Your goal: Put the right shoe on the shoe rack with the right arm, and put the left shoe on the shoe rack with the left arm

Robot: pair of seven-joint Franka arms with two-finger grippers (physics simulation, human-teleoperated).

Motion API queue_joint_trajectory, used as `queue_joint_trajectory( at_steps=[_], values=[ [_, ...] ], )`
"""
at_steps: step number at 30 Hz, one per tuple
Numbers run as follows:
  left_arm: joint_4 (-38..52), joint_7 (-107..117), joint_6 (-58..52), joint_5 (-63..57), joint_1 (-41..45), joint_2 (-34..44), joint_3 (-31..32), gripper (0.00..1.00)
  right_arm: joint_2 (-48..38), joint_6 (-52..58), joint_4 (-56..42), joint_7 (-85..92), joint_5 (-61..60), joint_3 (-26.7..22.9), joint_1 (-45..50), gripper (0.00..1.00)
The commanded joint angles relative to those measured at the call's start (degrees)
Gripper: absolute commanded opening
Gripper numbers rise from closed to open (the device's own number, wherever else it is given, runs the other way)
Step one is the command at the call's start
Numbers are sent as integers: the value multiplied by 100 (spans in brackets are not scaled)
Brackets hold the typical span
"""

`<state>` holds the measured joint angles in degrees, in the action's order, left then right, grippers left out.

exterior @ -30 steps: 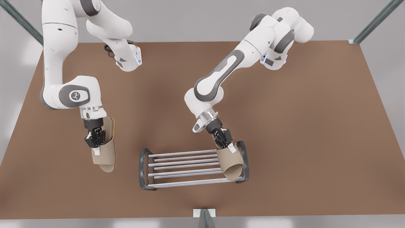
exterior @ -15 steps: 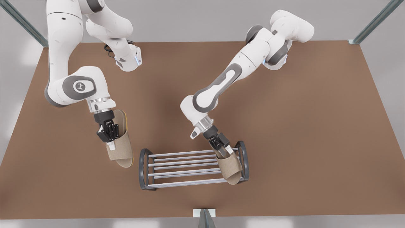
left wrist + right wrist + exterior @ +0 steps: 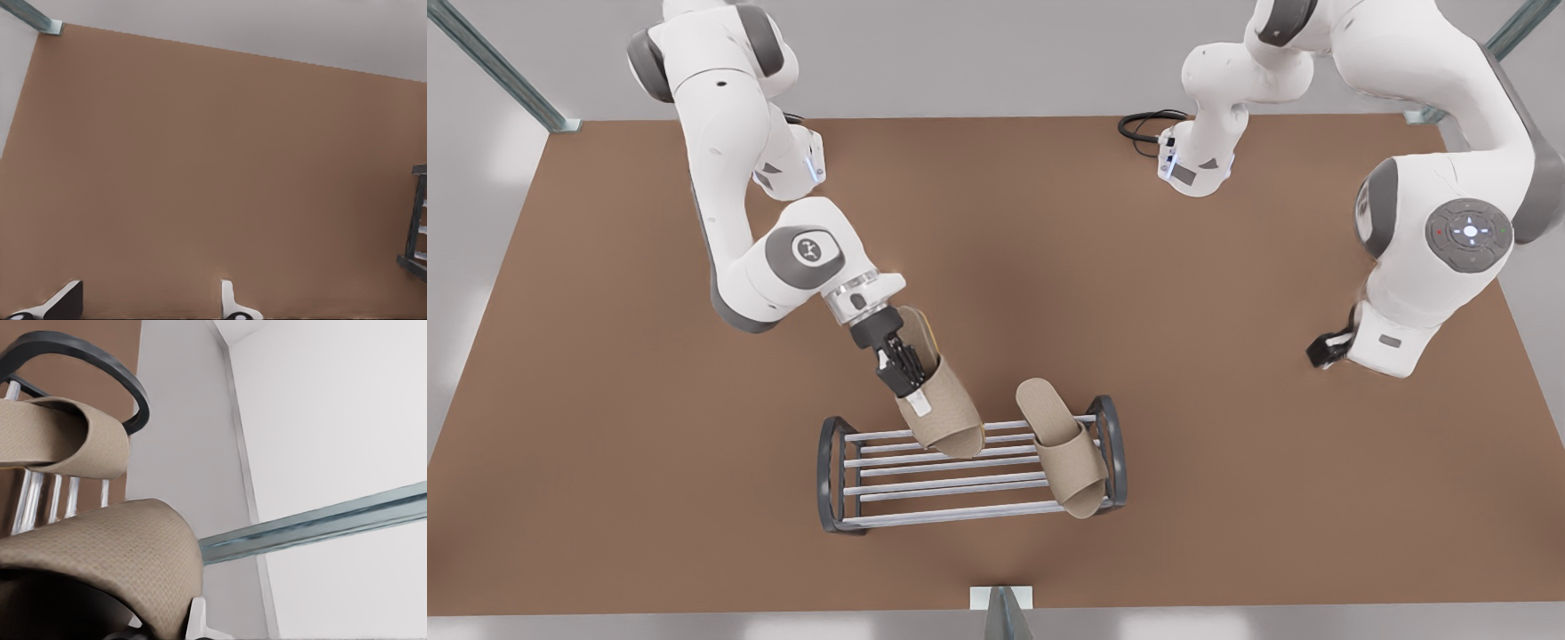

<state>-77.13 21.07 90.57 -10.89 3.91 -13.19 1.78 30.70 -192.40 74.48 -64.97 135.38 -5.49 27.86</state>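
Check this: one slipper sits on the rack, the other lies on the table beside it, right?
One slipper does sit on the shoe rack, but the front view shows the other slipper held by the right gripper over the rack's bars, not on the table. The left gripper waits open, away.

The shoe rack stands on the tabletop. One slipper lies on the rack's end at the front view's right. Beside it, a second slipper, held by the right pincer, tilts over the rack's bars. The left pincer hangs well apart at the front view's right.
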Motion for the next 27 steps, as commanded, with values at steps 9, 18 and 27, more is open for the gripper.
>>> queue_joint_trajectory(
  at_steps=[9,18,27],
  values=[
    [-285,-1563,-57,896,84,431,-107,100,1720,994,-1331,-86,-460,-524,387,21],
    [-294,-1563,-127,887,84,440,-99,100,2116,1812,-1428,-51,-1084,-585,404,84],
    [-294,-1554,-145,887,92,448,-90,100,2124,1812,-1384,-77,-1084,-603,431,100]
  ],
)
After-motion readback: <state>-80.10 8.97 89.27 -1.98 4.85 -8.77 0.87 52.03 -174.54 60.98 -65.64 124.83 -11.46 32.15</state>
